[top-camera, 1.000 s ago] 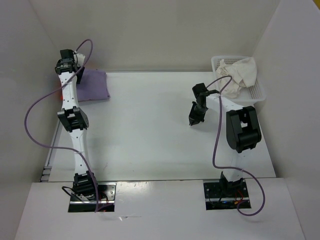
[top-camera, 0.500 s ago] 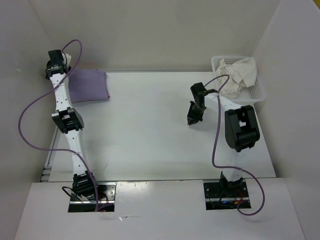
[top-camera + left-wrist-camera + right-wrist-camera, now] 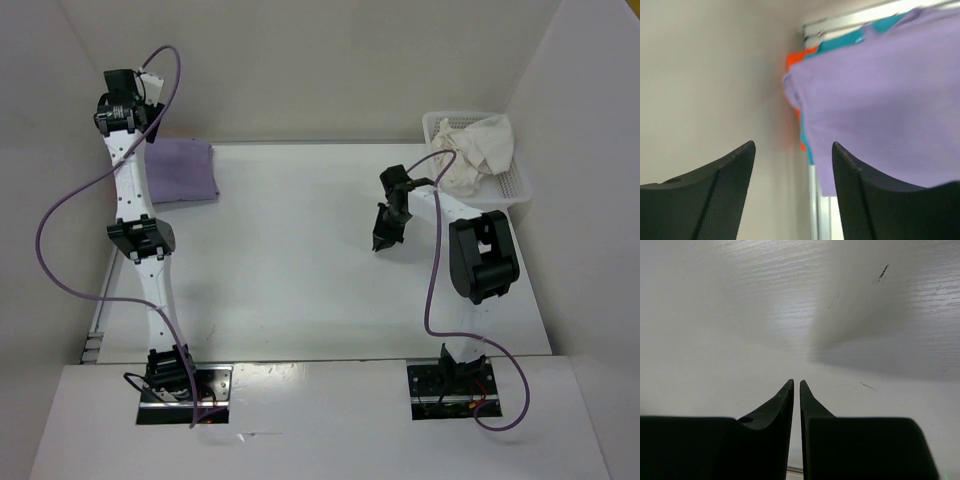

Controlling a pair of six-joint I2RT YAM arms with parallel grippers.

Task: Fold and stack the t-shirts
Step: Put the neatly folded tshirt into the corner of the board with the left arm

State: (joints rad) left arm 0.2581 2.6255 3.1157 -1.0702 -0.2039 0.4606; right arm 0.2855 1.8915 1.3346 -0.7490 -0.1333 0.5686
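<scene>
L pincer [image 3: 792,145] is up at the far-left corner of the counter [image 3: 300,260]. Its jaws are well apart w/ nothing btwn them, so no cloth is held. In the wrist view the lavender t-shirt [image 3: 880,100] lies below it, folded flat on top of a stack. Edges of the teal-blue t-shirt [image 3: 840,44] and orange t-shirt [image 3: 799,57] peek out from under it on the side next to the wall [image 3: 705,75]. From the top cam only the lavender layer shows, a neat rectangle in that corner, w/ the L arm crossing its left edge.

R pincer [image 3: 796,384] hangs tip-down over bare counter, right of centre. Its fingers are nearly together w/ just a thin slit, gripping nothing. Can't tell if the tips touch the surface.

Off-white t-shirt [image 3: 485,140] is not folded. It sits bunched in the white mesh basket [image 3: 517,187] at the far-right corner, w/ some cloth over the basket's left rim. It's well apart from both pincers and from the stack.
</scene>
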